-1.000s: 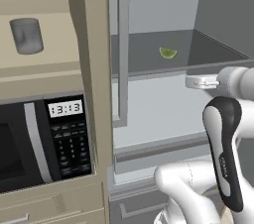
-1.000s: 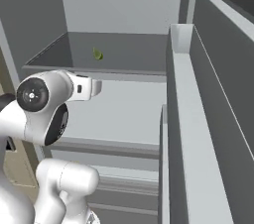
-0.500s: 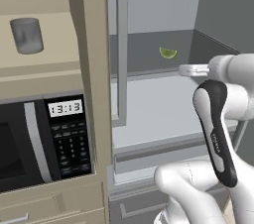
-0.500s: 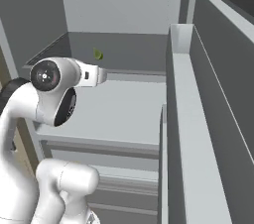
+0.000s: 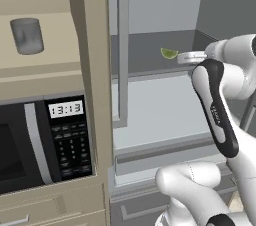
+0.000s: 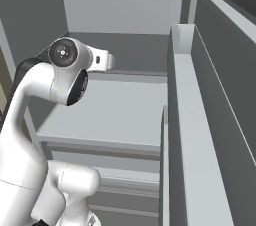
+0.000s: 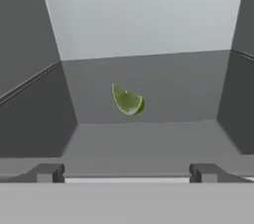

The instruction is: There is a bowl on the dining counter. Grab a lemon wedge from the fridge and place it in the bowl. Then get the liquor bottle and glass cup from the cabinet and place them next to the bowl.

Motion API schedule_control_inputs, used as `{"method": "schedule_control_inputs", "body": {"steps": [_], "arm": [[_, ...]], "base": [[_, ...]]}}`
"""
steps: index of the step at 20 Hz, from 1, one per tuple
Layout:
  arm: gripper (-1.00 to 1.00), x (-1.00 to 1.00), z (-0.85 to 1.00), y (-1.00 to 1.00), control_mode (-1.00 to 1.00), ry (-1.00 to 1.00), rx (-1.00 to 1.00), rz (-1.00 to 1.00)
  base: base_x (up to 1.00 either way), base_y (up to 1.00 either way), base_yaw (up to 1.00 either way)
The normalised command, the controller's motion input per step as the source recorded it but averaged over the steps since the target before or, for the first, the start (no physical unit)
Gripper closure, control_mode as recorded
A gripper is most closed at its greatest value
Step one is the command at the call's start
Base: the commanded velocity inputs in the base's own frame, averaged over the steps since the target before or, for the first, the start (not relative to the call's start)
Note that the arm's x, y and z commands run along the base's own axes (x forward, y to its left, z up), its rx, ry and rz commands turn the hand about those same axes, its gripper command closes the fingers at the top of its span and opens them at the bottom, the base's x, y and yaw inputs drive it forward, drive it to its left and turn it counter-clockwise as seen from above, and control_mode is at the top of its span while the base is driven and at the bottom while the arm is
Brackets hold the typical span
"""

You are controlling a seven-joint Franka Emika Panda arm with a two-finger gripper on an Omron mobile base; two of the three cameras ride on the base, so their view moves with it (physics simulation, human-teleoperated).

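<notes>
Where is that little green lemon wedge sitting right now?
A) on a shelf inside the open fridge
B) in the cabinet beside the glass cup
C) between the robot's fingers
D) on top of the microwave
A: the lemon wedge lies on the dark fridge shelf, ahead of the open gripper, whose fingers have not reached it.

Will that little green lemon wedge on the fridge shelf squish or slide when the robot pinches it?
The small green lemon wedge is probably light and slightly squishy. Its curved rind could rock or slip on the smooth grey fridge shelf. The open gripper looks amply wide.
</notes>
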Motion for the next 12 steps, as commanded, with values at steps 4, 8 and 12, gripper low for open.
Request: {"method": "schedule_control_inputs", "body": {"steps": [4,8,12], "arm": [[-1.00,0.00,0.04,0.00,-1.00,0.00,-0.01,0.00],[-1.00,0.00,0.00,-0.02,-1.00,0.00,0.00,0.00],[-1.00,0.07,0.00,-0.03,-1.00,0.00,0.00,0.01]], "base": [[0.00,0.00,0.00],[0.00,0.00,0.00],[0.00,0.00,0.00]]}}
